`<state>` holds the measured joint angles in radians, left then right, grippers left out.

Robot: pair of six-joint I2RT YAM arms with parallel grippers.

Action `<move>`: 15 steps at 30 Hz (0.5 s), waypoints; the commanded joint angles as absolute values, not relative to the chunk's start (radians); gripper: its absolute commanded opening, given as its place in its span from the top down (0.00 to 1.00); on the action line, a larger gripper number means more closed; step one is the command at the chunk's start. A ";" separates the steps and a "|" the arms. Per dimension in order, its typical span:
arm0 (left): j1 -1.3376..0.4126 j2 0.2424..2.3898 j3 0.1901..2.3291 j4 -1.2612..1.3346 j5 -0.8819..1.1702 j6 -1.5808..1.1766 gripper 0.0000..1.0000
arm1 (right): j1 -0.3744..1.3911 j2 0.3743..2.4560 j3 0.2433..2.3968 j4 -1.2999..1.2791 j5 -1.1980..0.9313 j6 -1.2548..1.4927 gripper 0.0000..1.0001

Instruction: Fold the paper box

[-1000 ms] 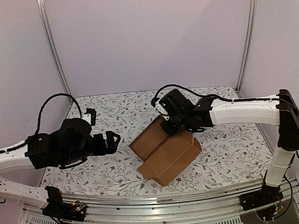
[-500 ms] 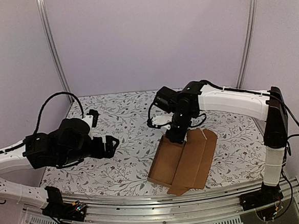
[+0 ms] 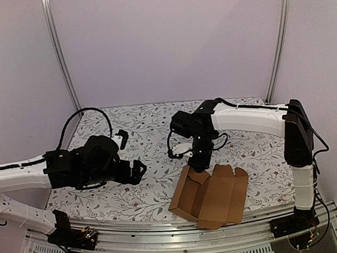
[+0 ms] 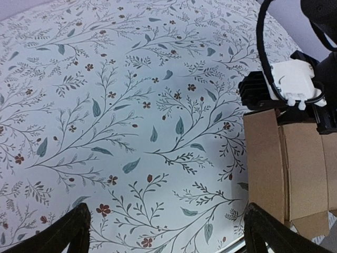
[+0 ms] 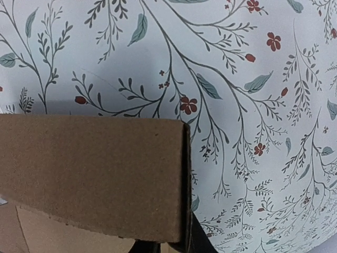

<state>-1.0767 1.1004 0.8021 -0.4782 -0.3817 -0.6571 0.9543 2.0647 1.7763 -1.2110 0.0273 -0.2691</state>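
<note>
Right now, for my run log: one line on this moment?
plain brown cardboard box: partly folded, on floral cloth | left claw: open, off box | right claw: at far flap, grip unclear

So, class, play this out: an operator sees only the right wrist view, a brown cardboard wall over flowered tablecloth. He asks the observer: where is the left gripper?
Observer: The left gripper hangs open over the cloth, left of the paper box, not touching it.
Operator: How does the box lie?
Observer: Near the front edge of the table, partly folded: its left part looks like a trough open upward, and the right panels lie flatter.
Operator: Where am I on it?
Observer: The right gripper stands at the box's far edge, pointing down.
</note>
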 commanded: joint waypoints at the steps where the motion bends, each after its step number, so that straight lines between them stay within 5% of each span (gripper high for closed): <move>1: -1.068 1.127 0.782 -0.446 -0.354 -0.646 0.01 | 0.952 2.074 1.802 -1.206 0.024 -0.275 0.76; 6: -1.068 1.172 0.786 -0.416 -0.328 -0.646 0.01 | 0.953 2.045 1.802 -1.185 0.040 -0.273 0.63; 15: -1.068 1.274 0.832 -0.367 -0.262 -0.635 0.02 | 0.952 2.023 1.764 -1.142 0.056 -0.250 0.60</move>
